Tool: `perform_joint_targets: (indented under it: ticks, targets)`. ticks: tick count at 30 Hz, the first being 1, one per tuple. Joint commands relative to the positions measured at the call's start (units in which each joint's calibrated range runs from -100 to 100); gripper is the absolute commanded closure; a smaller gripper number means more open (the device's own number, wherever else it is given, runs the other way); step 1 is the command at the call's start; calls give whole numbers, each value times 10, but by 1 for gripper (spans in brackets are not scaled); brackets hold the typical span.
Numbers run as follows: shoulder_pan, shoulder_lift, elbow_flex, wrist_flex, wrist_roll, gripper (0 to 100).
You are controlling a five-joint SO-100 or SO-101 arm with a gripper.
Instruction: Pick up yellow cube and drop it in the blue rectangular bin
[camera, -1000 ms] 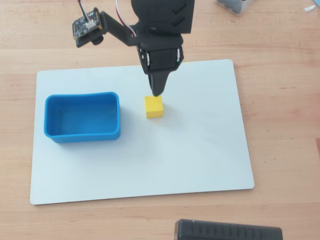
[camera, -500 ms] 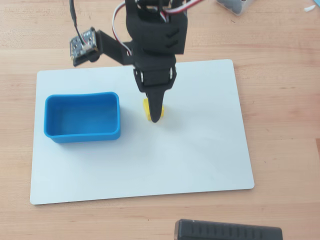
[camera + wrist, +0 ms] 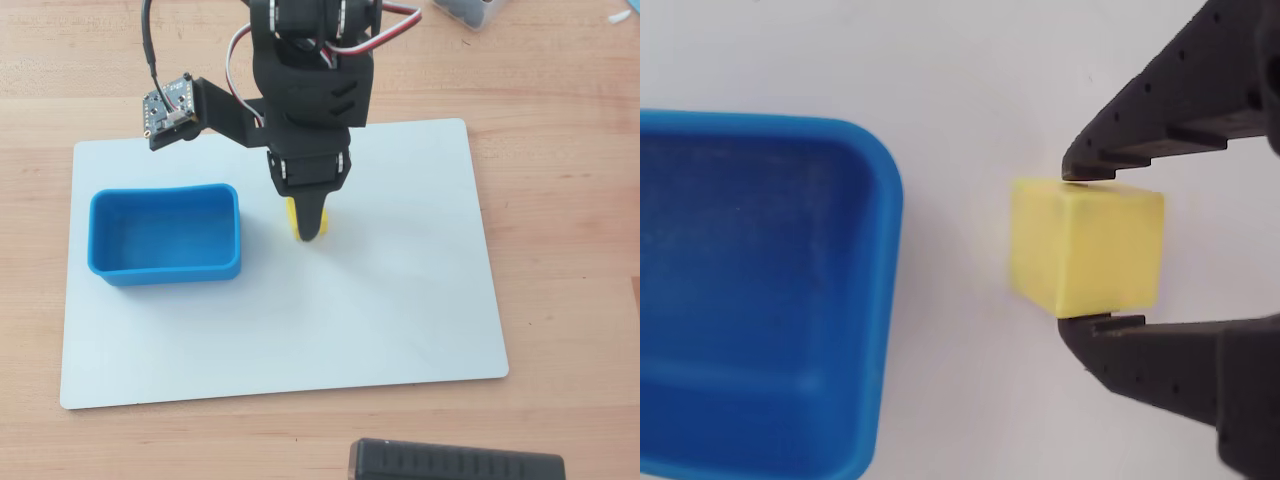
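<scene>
My gripper (image 3: 1088, 250) clamps the yellow cube (image 3: 1087, 247), one finger against each side, near the middle of the white board (image 3: 400, 290). The blue rectangular bin (image 3: 165, 234) sits just beside it, toward the board's left edge in the overhead view.

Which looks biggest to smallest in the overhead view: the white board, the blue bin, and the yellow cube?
1. White board, by far the largest.
2. Blue bin, resting on the board.
3. Yellow cube, smallest; the hand hides most of it.
</scene>
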Motion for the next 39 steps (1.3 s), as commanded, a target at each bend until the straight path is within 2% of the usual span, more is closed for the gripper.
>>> perform_joint_targets:
  ticks: [1, 9, 15, 22, 31, 39]
  targets:
    - [-10, -3, -73, 7, -6, 93]
    - [-5, -61, -80, 38, -11, 95]
    - [-5, -101, -173, 142, -20, 96]
    - [33, -117, -269, 217, -21, 96]
    - [113, -104, -324, 218, -18, 96]
    - [158, -78, -320, 172, -16, 96]
